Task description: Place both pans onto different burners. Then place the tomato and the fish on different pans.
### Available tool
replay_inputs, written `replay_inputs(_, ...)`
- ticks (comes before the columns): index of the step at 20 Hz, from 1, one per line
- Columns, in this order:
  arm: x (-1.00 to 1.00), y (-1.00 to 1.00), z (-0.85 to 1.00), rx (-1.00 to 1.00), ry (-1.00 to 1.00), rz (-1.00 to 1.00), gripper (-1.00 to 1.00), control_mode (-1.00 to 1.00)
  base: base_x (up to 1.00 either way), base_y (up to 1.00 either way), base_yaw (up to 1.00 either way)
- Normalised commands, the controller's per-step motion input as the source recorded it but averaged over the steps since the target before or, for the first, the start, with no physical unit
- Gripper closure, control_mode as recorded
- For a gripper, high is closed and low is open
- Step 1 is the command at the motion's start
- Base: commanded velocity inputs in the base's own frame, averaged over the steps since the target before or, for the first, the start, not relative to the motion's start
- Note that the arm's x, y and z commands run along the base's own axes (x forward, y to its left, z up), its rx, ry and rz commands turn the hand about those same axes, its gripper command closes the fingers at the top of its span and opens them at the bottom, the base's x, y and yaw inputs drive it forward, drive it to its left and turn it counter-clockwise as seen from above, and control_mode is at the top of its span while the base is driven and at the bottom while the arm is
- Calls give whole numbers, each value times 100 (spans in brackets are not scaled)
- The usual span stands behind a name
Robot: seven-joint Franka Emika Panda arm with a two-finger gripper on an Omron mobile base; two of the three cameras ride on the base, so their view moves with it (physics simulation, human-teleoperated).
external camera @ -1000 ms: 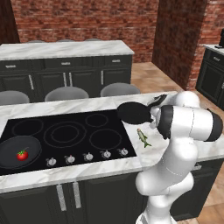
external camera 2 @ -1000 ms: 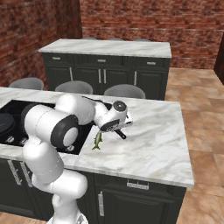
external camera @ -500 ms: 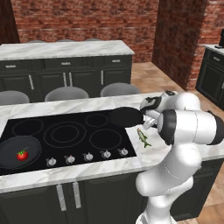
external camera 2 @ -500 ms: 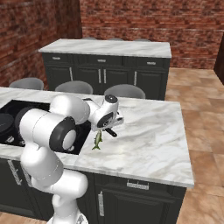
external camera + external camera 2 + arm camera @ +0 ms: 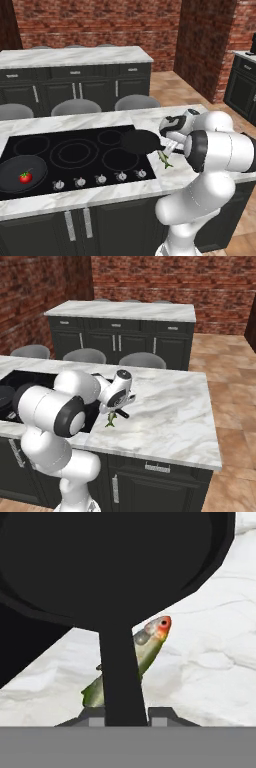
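Note:
One black pan (image 5: 24, 175) rests on the front-left burner of the cooktop (image 5: 75, 165) with the red tomato (image 5: 25, 176) inside it. The second pan (image 5: 140, 141) hangs low over the cooktop's right side, beside a ring burner (image 5: 120, 159). My gripper (image 5: 169, 146) is shut on its handle (image 5: 120, 672), with the pan's round body (image 5: 110, 562) ahead of the fingers. The greenish fish (image 5: 165, 160) lies on the marble just right of the cooktop, under the handle; it is the only fish in view, partly hidden by the handle.
A row of silver knobs (image 5: 100, 178) runs along the cooktop's front edge. Grey stool tops (image 5: 77, 106) stand behind the counter, and a second island (image 5: 75, 55) lies beyond. Bare marble (image 5: 170, 416) stretches to the right of the fish.
The held pan has travelled left and slightly down, from above the counter's right part to over the right side of the cooktop. The fish, the tomato and the other pan stayed put.

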Motion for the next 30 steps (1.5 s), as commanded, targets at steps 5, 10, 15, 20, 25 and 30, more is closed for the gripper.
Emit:
replay_inputs(5, -3, 45, -22, -1, 1, 13, 100, -100, 0, 0, 0)
replay_inputs(10, 0, 52, -18, -1, 3, 11, 100, -100, 0, 0, 0)
replay_inputs(15, 0, 38, -27, -1, 4, 10, 100, -100, 0, 0, 0)
replay_inputs(20, 0, 21, -26, 0, 5, 6, 100, -100, 0, 0, 0)
replay_inputs(25, 0, 11, -21, 0, 4, 0, 100, -100, 0, 0, 0)
replay_inputs(30, 0, 20, -5, 0, 1, 2, 100, -100, 0, 0, 0)
